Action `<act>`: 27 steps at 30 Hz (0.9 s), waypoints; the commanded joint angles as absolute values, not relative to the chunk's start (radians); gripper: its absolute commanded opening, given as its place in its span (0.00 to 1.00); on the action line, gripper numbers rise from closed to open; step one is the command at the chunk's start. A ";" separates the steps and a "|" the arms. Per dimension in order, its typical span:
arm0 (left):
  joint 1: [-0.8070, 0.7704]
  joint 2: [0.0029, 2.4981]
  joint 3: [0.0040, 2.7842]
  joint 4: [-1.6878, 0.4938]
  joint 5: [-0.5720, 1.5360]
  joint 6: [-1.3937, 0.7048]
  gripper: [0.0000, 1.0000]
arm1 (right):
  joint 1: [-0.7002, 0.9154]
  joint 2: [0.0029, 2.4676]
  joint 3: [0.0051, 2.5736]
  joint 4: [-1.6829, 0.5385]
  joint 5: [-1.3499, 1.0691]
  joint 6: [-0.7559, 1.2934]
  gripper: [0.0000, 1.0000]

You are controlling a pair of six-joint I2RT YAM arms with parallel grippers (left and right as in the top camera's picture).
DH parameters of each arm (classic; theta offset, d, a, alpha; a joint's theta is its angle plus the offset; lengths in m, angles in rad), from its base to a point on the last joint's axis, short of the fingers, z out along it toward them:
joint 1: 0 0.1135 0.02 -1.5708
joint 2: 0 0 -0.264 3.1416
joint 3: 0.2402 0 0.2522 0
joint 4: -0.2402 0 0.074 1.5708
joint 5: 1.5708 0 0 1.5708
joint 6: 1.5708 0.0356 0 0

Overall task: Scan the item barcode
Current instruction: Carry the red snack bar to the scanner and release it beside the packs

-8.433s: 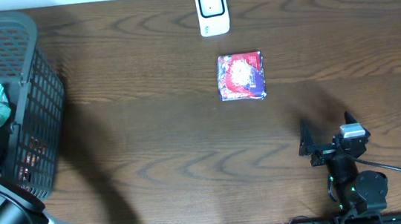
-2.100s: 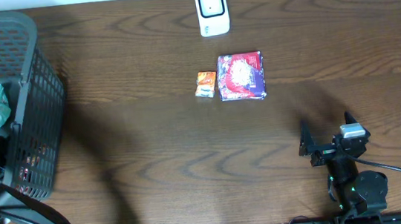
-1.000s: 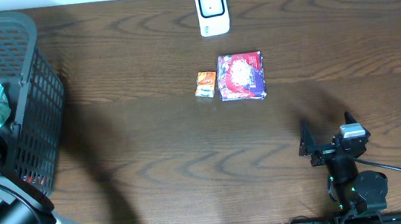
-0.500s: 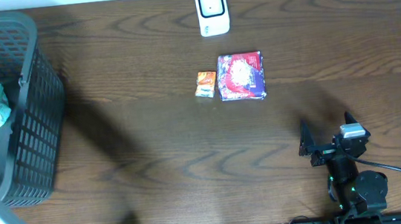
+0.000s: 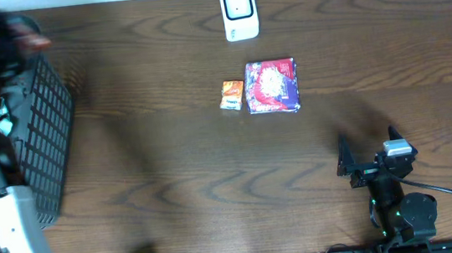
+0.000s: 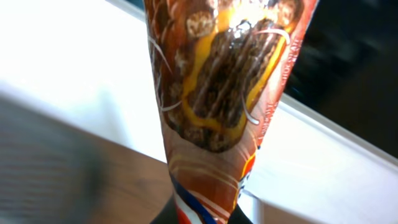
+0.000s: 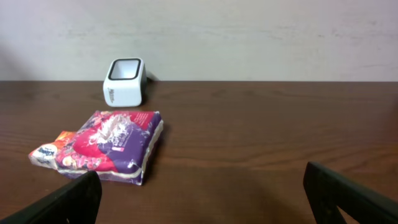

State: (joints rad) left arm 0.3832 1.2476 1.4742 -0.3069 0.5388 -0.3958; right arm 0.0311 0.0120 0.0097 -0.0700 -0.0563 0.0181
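Woodgrain tbl [image 5: 171,166]; glossy tapered snack wrapper [image 6: 224,93], L jaws.

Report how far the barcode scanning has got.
Not done yet: an orange packet and a purple packet lie beside the scanner. In hand: the left fingers are shut on a brown snack wrapper, up above the basket. Left: lifting that wrapper from the basket; the right fingers hang open, idle.

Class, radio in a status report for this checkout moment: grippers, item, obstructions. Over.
Left gripper shut on snack packet. Right gripper open, empty. Purple packet, orange packet lie near scanner.
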 commanded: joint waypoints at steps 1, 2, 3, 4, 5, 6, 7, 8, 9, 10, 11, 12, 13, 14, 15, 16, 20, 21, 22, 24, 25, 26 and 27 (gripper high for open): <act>0.212 1.272 1.481 -0.321 0.619 -0.435 0.07 | 0.023 0.006 0.006 -0.071 -0.062 0.032 0.99; 0.174 1.283 1.481 -0.333 0.617 -0.435 0.07 | 0.023 0.006 0.006 -0.071 -0.062 0.032 0.99; 0.131 1.298 1.481 -0.344 0.617 -0.435 0.07 | 0.023 0.006 0.006 -0.071 -0.062 0.032 0.99; 0.097 1.313 1.481 -0.354 0.617 -0.435 0.07 | 0.023 0.006 0.006 -0.071 -0.062 0.032 0.99; 0.062 1.330 1.481 -0.363 0.617 -0.435 0.07 | 0.023 0.006 0.006 -0.071 -0.062 0.032 0.99; 0.030 1.348 1.481 -0.368 0.617 -0.436 0.07 | 0.023 0.006 0.006 -0.071 -0.062 0.032 0.99; -0.005 1.371 1.481 -0.376 0.617 -0.435 0.07 | 0.023 0.006 0.006 -0.071 -0.062 0.032 0.99; -0.031 1.391 1.481 -0.382 0.616 -0.435 0.07 | 0.023 0.006 0.006 -0.071 -0.062 0.032 0.99; -0.055 1.414 1.481 -0.385 0.612 -0.435 0.07 | 0.023 0.006 0.006 -0.071 -0.062 0.032 0.99; -0.078 1.441 1.481 -0.388 0.603 -0.435 0.07 | 0.023 0.006 0.006 -0.071 -0.062 0.032 0.99; -0.099 1.470 1.481 -0.389 0.587 -0.435 0.07 | 0.023 0.006 0.006 -0.071 -0.062 0.032 0.99; -0.115 1.500 1.481 -0.392 0.574 -0.432 0.08 | 0.023 0.006 0.006 -0.071 -0.062 0.032 0.99; -0.141 1.552 1.481 -0.397 0.564 -0.396 0.08 | 0.023 0.006 0.006 -0.071 -0.062 0.032 0.99; -0.154 1.583 1.481 -0.401 0.564 -0.369 0.08 | 0.023 0.006 0.006 -0.071 -0.062 0.033 0.99; -0.164 1.610 1.481 -0.404 0.564 -0.352 0.08 | 0.023 0.006 0.006 -0.071 -0.062 0.032 0.99; -0.176 1.641 1.481 -0.408 0.564 -0.337 0.08 | 0.023 0.006 0.006 -0.071 -0.062 0.032 0.99; -0.213 1.744 1.481 -0.427 0.485 -0.286 0.07 | 0.023 0.006 0.006 -0.071 -0.062 0.032 0.99; -0.221 1.765 1.481 -0.435 0.447 -0.280 0.08 | 0.023 0.006 0.006 -0.071 -0.062 0.032 0.99; -0.228 1.791 1.481 -0.445 0.406 -0.272 0.07 | 0.023 0.006 0.006 -0.071 -0.062 0.032 0.99; -0.242 1.841 1.481 -0.457 0.352 -0.258 0.08 | 0.023 0.006 0.006 -0.071 -0.062 0.032 0.99; -0.247 1.861 1.481 -0.458 0.349 -0.258 0.07 | 0.023 0.006 0.006 -0.071 -0.062 0.032 0.99; -0.253 1.881 1.481 -0.459 0.350 -0.259 0.08 | 0.023 0.006 0.006 -0.071 -0.062 0.032 0.99; -0.256 1.894 1.481 -0.459 0.350 -0.259 0.07 | 0.023 0.006 0.006 -0.071 -0.062 0.032 0.99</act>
